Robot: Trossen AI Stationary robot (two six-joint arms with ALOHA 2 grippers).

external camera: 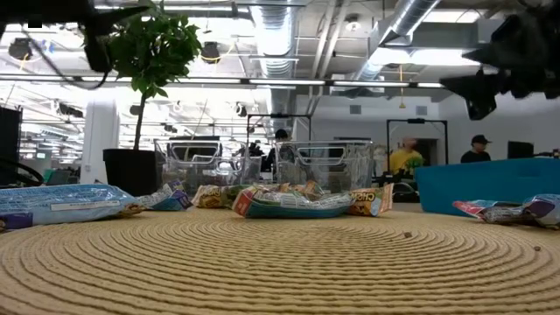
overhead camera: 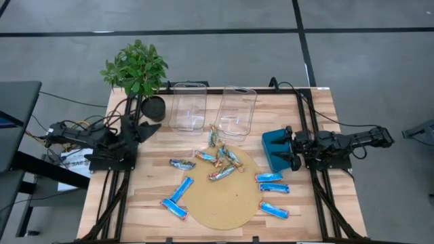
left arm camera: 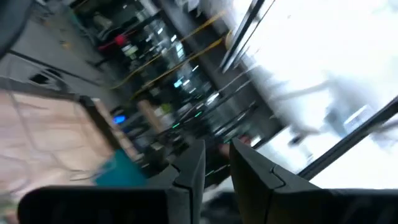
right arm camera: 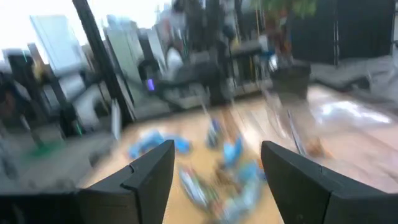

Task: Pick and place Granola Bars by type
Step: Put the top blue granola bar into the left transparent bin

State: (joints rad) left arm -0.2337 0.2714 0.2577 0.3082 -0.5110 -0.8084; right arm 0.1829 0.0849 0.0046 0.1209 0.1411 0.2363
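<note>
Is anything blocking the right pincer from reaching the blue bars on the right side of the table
Partly. The teal tray sits directly in front of the right pincer, but the blue bars lie closer to the table's front edge, so a diagonal approach looks open.

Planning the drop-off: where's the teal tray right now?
High view: the teal tray is on the table's right side, under the right gripper, beside the blue bars.

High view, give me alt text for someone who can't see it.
Wrapped granola bars lie scattered on a wooden table, some on a round woven mat, before two clear bins. Both arms are moving at the table's sides.
</note>
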